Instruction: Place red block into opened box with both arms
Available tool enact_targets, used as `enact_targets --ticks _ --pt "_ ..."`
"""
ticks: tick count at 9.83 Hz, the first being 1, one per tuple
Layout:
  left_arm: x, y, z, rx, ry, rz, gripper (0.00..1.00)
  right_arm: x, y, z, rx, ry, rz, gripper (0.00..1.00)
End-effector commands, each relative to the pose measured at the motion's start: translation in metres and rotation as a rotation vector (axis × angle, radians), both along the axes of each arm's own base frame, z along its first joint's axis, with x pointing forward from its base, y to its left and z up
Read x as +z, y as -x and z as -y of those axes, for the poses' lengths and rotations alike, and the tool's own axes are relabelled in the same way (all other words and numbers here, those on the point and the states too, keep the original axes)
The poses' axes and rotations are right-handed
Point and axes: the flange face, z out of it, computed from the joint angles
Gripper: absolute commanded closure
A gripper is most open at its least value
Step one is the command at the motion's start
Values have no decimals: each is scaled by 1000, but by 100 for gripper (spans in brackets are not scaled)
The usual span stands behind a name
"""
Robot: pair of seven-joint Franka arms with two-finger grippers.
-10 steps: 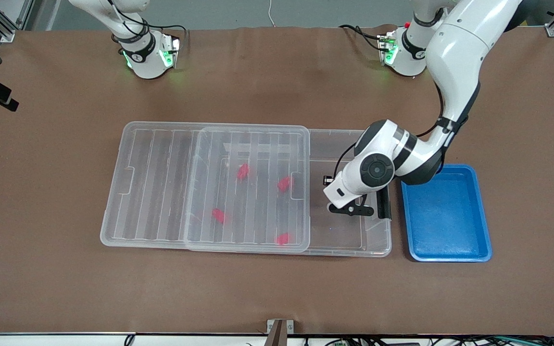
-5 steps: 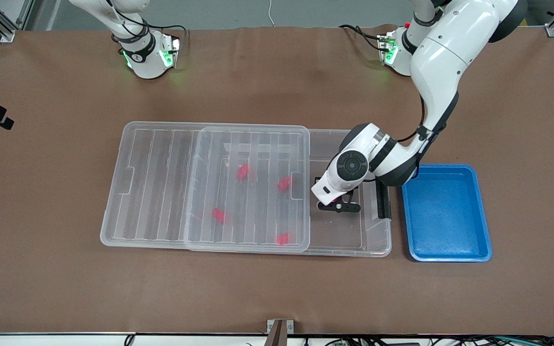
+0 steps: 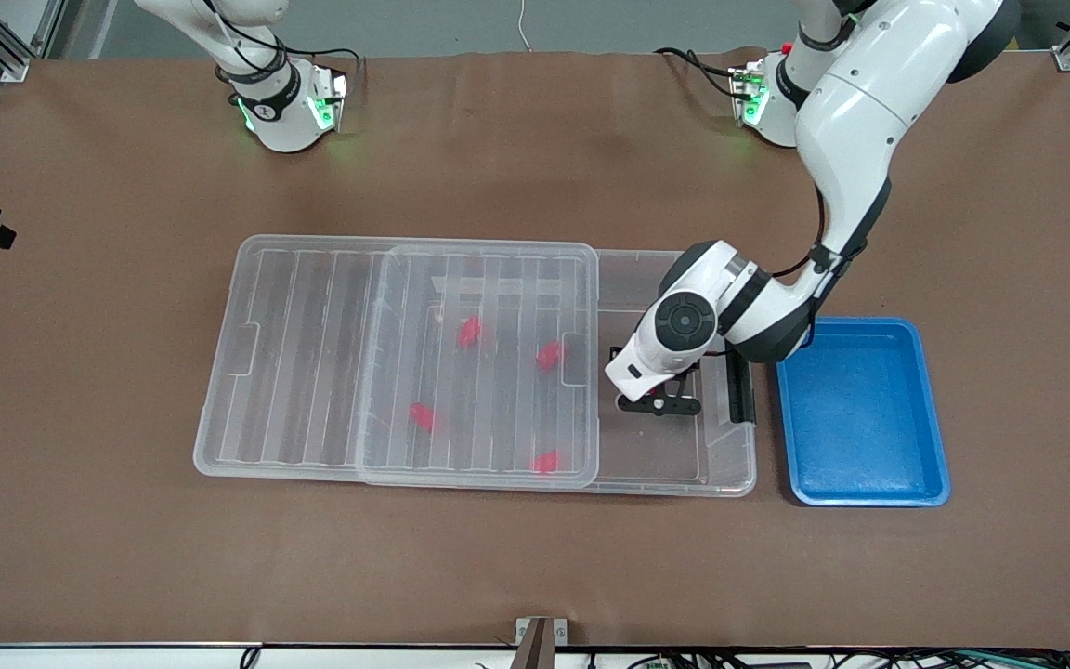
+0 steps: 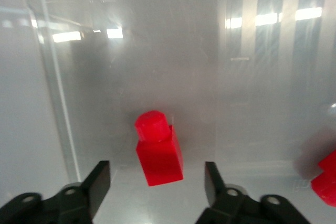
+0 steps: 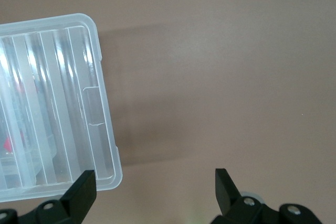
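My left gripper [image 3: 658,401] hangs low inside the uncovered end of the clear box [image 3: 730,469], toward the left arm's end of the table. In the left wrist view it [image 4: 156,167] stands open. A red block [image 4: 157,153] sits between the fingers, with a gap on each side, over the box's clear floor. In the front view my wrist hides this block. My right gripper [image 5: 153,177] is open and holds nothing. It hovers over bare table beside the lid's corner [image 5: 100,145].
The ribbed lid [image 3: 312,372] is slid toward the right arm's end and covers most of the box. Several red blocks [image 3: 550,354] show through it. A black clip handle [image 3: 739,386] sits on the box's end wall. Beside it lies a blue tray [image 3: 860,409].
My left gripper moved a little lower over the box's open part. Its fingers have opened and the red block is free of them.
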Motion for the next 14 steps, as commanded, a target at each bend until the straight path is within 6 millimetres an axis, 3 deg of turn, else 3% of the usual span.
enact_targets --ticks 1,4,5,6,7,9,11,12,13,14 --pt "55 1 -8 11 -40 44 0 0 6 3 0 -9 0 0" --pt "162 -22 -17 65 -21 74 0 -2 5 0 21 0 -10 0" --pt "193 -28 -21 81 -25 79 0 -17 -3 1 31 1 -34 0" --pt "219 -31 -42 111 -53 75 0 -53 -14 -2 141 -17 -100 23" --pt "249 -37 -75 160 -58 102 0 -102 -26 -2 196 -37 -117 62" --pt "304 -28 -104 203 -75 160 0 -193 -39 -12 272 -42 -114 100" --pt "330 -14 -116 220 -105 151 0 -251 -40 -30 315 -46 -134 100" --pt "337 -7 -119 220 -114 132 0 -268 -34 -39 328 -51 -147 100" --pt "349 -6 -136 220 -111 120 0 -276 -32 -55 352 -54 -157 100" --pt "372 0 -150 206 -69 133 0 -280 -32 -63 366 -55 -163 100"
